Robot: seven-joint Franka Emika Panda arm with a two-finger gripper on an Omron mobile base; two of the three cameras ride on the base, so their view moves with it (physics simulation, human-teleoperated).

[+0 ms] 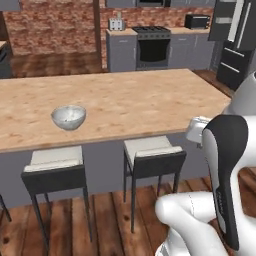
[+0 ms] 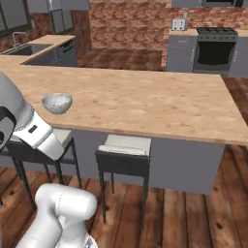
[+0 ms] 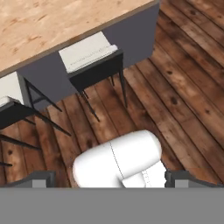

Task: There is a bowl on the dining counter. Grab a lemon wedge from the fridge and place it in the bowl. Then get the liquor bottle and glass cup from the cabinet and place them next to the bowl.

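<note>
Bowl (image 1: pixel 68 117) stands on the dining counter (image 1: pixel 130 102) in the left base view, near the front edge and toward the left end, above a pale stool (image 1: pixel 55 170). A second stool (image 1: pixel 152 157) is to its right, tucked under the counter edge. The fridge (image 1: pixel 235 40) shows at the far right, beside the stove (image 1: pixel 151 46) against the brick wall.

Seen from the right base view, the bowl (image 2: pixel 57 102) sits at the left part of the dining counter (image 2: pixel 145 104), and nothing lies inside it. One stool (image 2: pixel 123 155) stands below the front edge, and a sink (image 2: pixel 26 48) is at the back left.

From the hand view, the gripper (image 3: pixel 109 179) looks down at the wooden floor (image 3: pixel 175 100), its two fingertips (image 3: pixel 41 179) far apart at the bottom corners, wide open, with nothing between them. The counter edge (image 3: pixel 57 22) and two stools (image 3: pixel 89 57) are above.
</note>
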